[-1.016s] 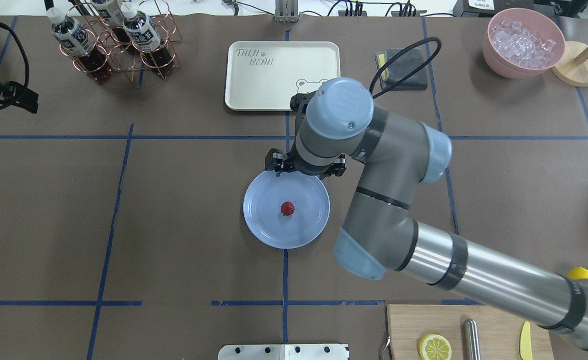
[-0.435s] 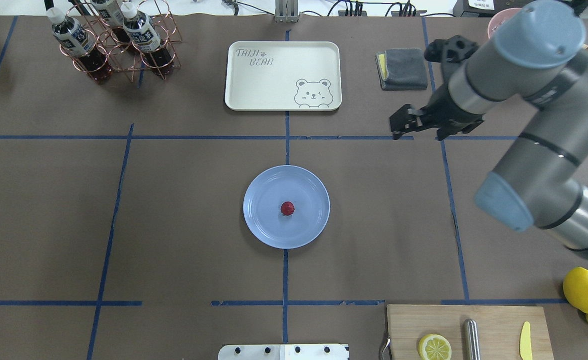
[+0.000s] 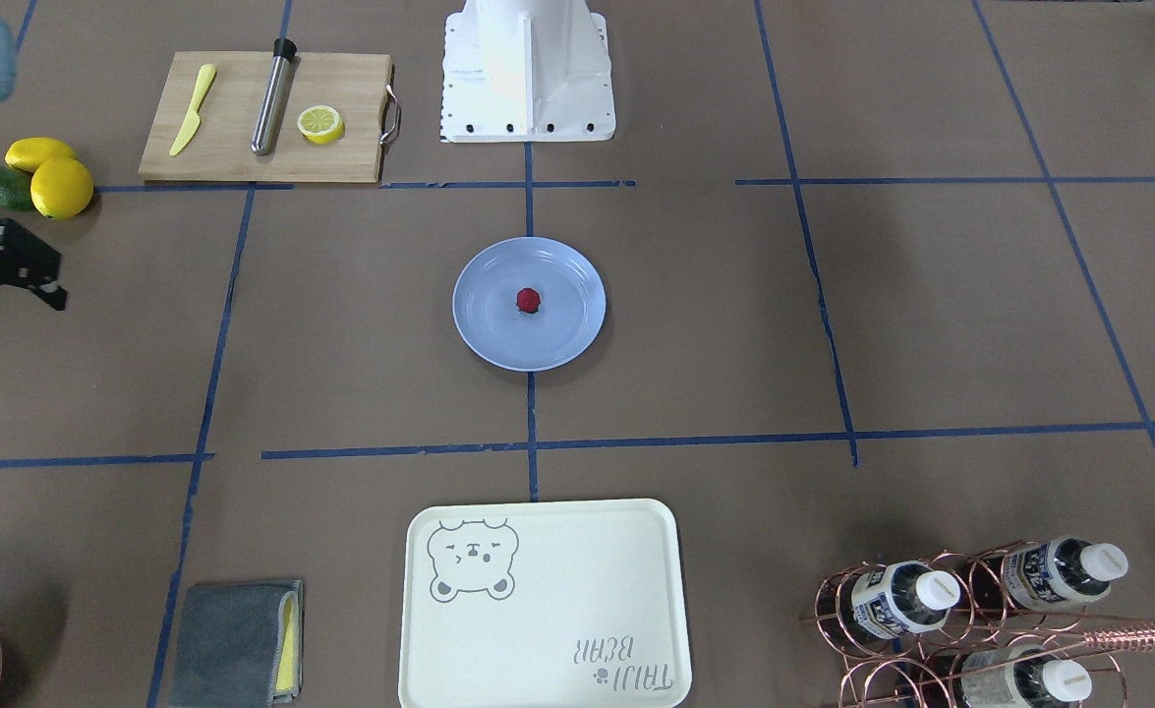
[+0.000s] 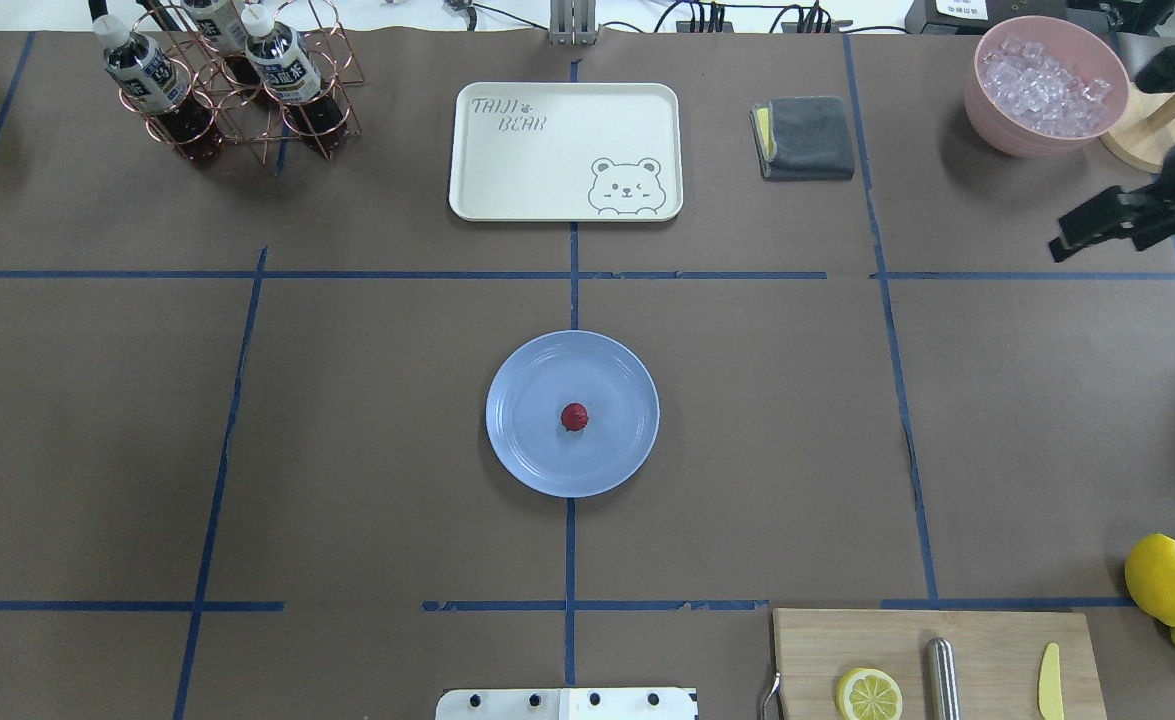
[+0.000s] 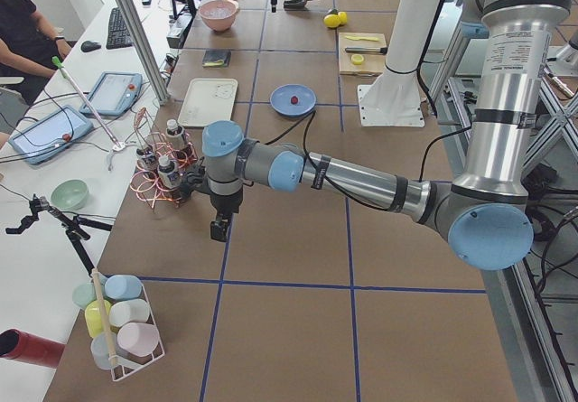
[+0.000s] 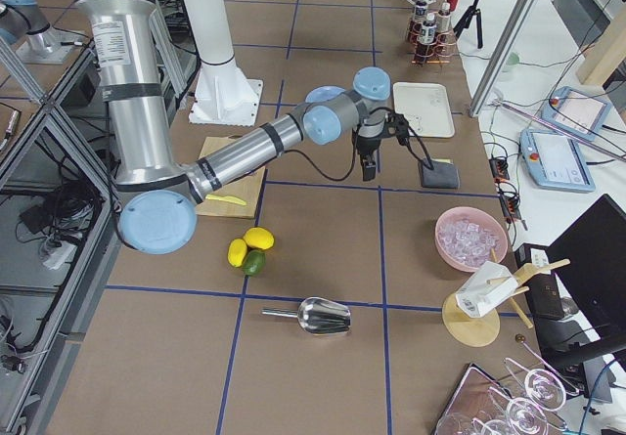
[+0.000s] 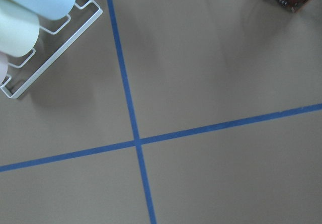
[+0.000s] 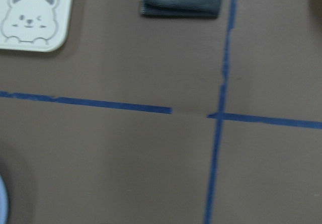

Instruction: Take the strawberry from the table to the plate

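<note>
Dark red on light blue: read the strawberry (image 4: 574, 417) as already delivered, lying loose at the middle of the plate (image 4: 527, 450), well apart from the right tool (image 3: 4, 295), off to that tool's left and nearer the robot's base across the tabletop (image 4: 367, 400). Judge the placing done and the step in hand as clearing away.

See the right tool at the edge of the overhead view, near the pink bowl of ice (image 4: 1045, 85), jaws spread with nothing between them. Leave them spread; no need to close. Carry that tool high and outward from the plate, not over it, so as not to brush the rim or roll the berry off. Mind the bowl and the wooden stand (image 4: 1142, 135) just beyond the tool, and the grey cloth (image 4: 807, 137) on its plate-ward side.

The left tool (image 5: 219, 230) is open; shows only in the side view, far from the plate, hanging just above the tabletop beside the copper bottle rack (image 5: 167, 172). Hold it there, out of the way. Check last for the berry at rest on the plate, not rocking.
</note>
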`<state>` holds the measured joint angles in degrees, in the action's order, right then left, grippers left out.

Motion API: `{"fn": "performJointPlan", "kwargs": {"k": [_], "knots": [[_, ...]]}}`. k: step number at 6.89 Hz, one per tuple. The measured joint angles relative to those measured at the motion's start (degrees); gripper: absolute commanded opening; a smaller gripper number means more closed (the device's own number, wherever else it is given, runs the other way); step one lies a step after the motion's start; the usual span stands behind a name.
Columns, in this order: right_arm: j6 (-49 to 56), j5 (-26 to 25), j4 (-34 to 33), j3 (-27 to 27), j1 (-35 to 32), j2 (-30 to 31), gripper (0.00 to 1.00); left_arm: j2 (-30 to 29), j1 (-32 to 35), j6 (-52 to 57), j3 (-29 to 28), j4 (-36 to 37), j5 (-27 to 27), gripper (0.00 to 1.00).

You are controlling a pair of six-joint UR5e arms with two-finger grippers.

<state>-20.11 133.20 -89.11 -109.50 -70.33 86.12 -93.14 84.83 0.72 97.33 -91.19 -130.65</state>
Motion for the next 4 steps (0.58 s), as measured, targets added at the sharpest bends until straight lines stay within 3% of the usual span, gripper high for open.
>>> {"fn": "performJointPlan", "kwargs": {"k": [2, 4], "knots": [[17.96, 2.01, 0.38, 5.01, -9.45, 8.7, 1.0, 0.76, 0.62, 1.09, -0.42, -0.33, -0.59, 1.0], [29.48, 2.26, 0.56, 11.18, -16.59, 11.3, 1.0, 1.06, 0.8, 1.26, -0.41, -0.49, -0.65, 1.0]]}}
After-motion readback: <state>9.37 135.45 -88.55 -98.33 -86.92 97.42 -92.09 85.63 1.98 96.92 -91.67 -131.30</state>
